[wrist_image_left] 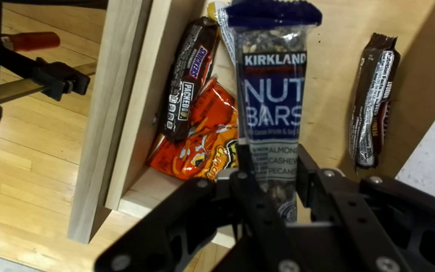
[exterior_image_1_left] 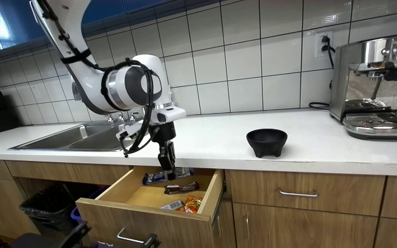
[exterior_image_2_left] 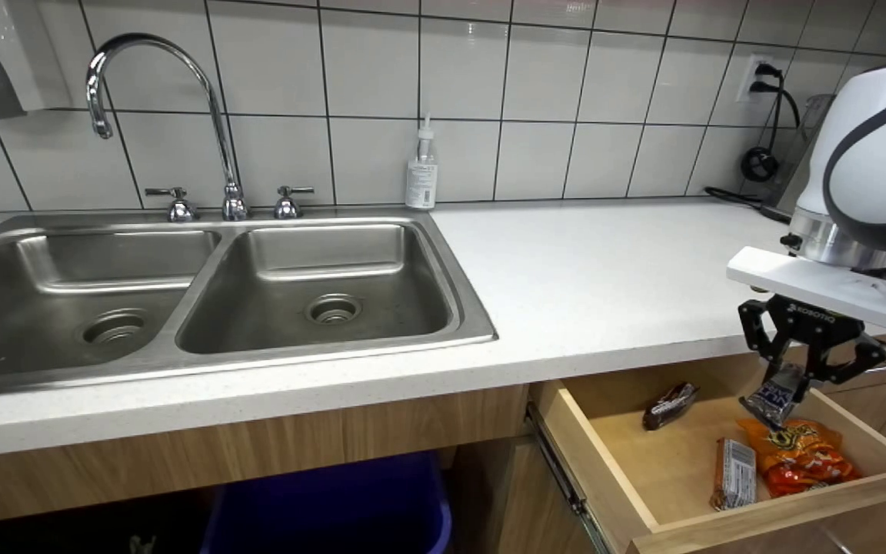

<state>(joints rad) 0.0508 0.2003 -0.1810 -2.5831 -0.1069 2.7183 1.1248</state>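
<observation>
Kirkland nut bar (wrist_image_left: pixel 274 94) sits pinched between my fingers (wrist_image_left: pixel 308 172), long axis crosswise to them, over the open drawer (wrist_image_left: pixel 330 94).

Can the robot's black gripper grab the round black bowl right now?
Probably not: the black gripper is closed on a long, shiny, blue-labelled nut bar, though nothing seems to block the round black bowl.

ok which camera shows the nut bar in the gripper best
The wrist view: the nut bar fills more of the picture there, and its name reads clearly. Both exterior views show it smaller, partly covered by the gripper that holds it, its print hard to read.
</observation>
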